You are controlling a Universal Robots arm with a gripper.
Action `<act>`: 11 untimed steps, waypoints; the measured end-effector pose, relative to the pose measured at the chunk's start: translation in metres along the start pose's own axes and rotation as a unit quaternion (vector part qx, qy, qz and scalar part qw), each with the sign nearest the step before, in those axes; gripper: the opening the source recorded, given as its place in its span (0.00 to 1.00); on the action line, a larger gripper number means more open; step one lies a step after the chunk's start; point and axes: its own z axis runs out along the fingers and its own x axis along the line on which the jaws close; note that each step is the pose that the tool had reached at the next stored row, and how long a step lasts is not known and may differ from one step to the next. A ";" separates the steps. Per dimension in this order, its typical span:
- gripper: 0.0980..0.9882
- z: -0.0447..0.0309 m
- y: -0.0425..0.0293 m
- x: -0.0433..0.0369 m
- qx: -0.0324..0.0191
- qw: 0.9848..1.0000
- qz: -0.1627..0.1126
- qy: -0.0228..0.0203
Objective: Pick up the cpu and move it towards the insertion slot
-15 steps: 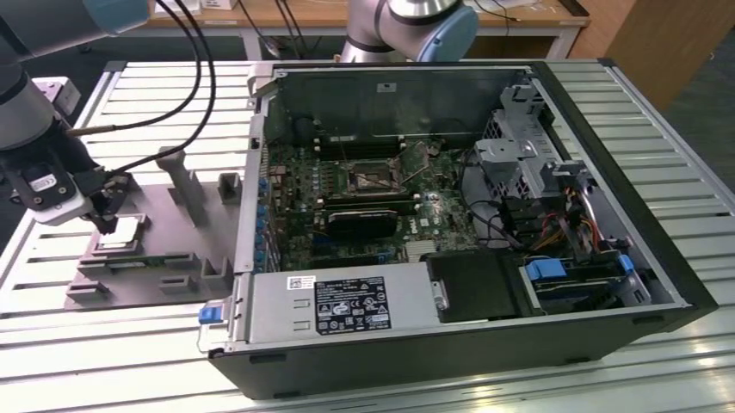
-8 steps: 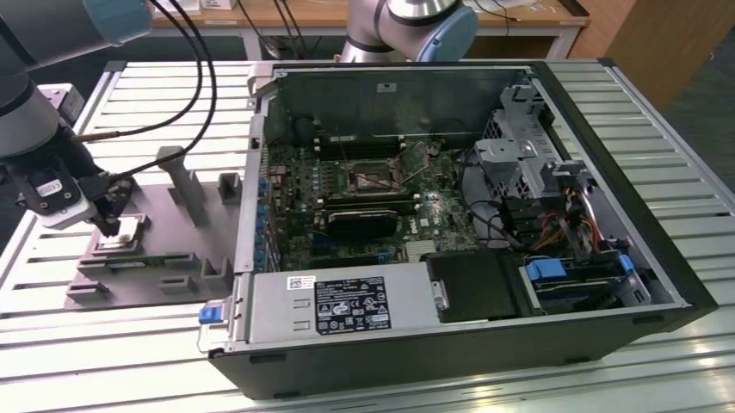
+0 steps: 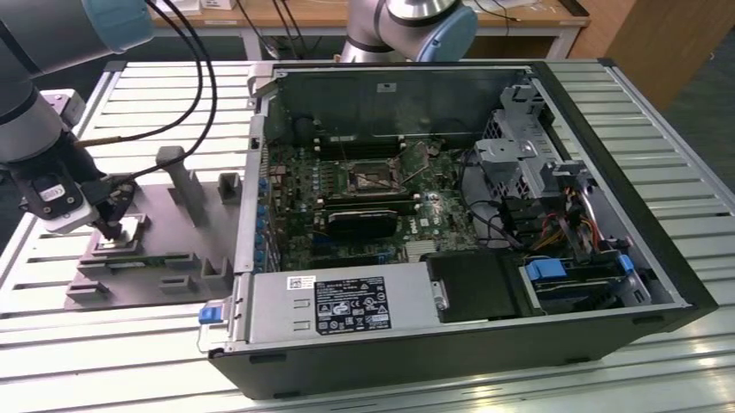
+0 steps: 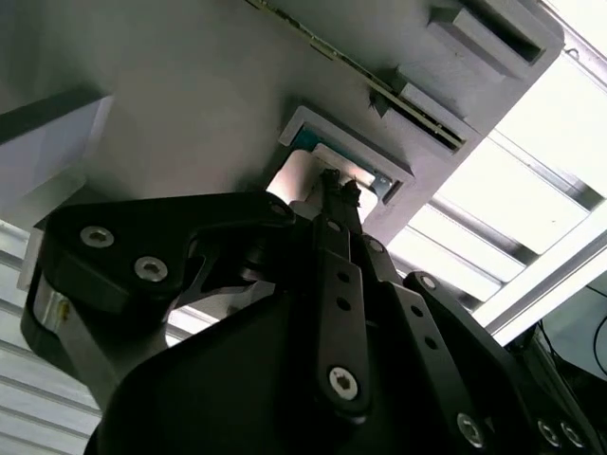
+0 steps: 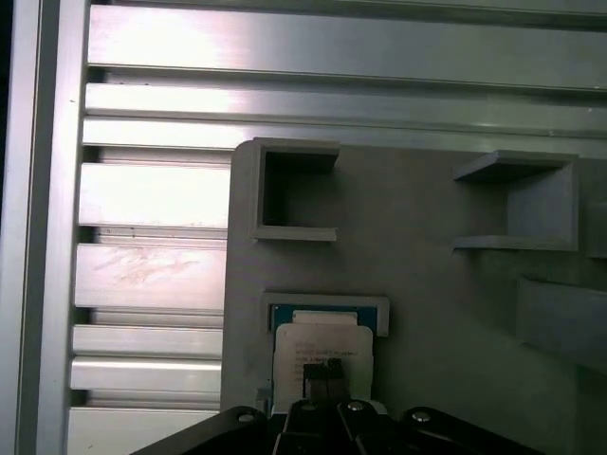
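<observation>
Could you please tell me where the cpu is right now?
In the exterior view, the cpu is at the left, at the grey fixture plate outside the computer case, directly beneath the gripper.

You are looking at a fixture plate [image 3: 172, 206] of matt grey plastic, smooth and dull. In a recess of that plate, the cpu [image 5: 322, 341] has a bright, glossy metal top with a thin green rim. Over the plate, the gripper [image 4: 337, 185] is smooth black with a slight sheen and shiny steel screw heads. Under the plate, the table [image 5: 285, 104] is ribbed bare aluminium, brushed and reflective. Beside the plate, the computer case [image 3: 460, 361] has a matt black shell. Its power supply box [image 3: 270, 301], at the side nearest the plate, is dull grey sheet metal with a paper label. Farther from the plate, the insertion slot [image 3: 370, 176] has a shiny metal frame around a dark centre. Beyond the plate, the desk [image 3: 322, 13] is pale wood.
</observation>
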 end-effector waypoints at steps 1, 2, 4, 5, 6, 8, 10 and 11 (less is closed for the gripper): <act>0.00 0.0000 0.0000 0.0000 0.000 1.000 0.000 0.000; 0.00 0.0000 0.0000 0.0000 0.000 1.000 0.000 0.000; 0.07 0.0000 0.0000 0.0000 0.000 1.000 0.000 0.000; 0.07 0.0000 0.0000 0.0000 0.000 1.000 0.000 0.000; 0.15 0.0000 0.0000 0.0000 0.000 1.000 0.000 0.000; 0.22 0.0000 0.0000 0.0000 0.000 1.000 0.000 0.000; 0.29 0.0000 0.0000 0.0000 0.000 1.000 0.000 0.000; 0.35 0.0000 0.0000 0.0000 0.000 1.000 0.000 0.000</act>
